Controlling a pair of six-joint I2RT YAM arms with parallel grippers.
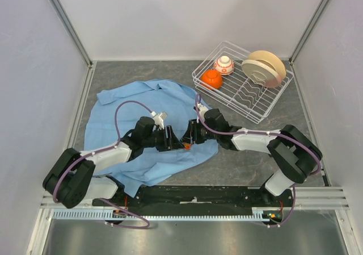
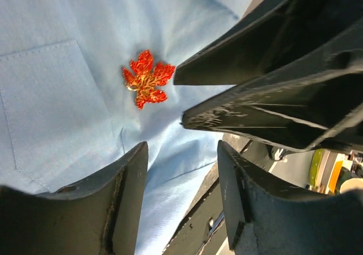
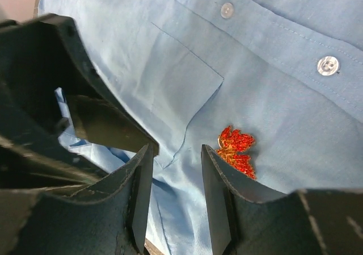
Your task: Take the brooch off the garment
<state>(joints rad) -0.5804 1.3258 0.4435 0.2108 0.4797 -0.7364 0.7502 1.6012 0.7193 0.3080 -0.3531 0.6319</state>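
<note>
From up top you just see the brooch [image 1: 186,146] as a red dot on the blue garment [image 1: 142,99]. Wrist cams show you it's a red leaf pinned by the pocket [image 3: 170,79]. Left end effector [image 2: 181,158] & right end effector [image 3: 176,153]: fingers apart, holding nothing, both near it. Grey desk [image 1: 255,170], white walls [image 1: 187,16].

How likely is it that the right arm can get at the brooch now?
Probably yes: the leaf-shaped brooch lies uncovered on the blue shirt, just beside the right gripper's open jaws, with nothing between. A small sideways shift seems needed.
</note>
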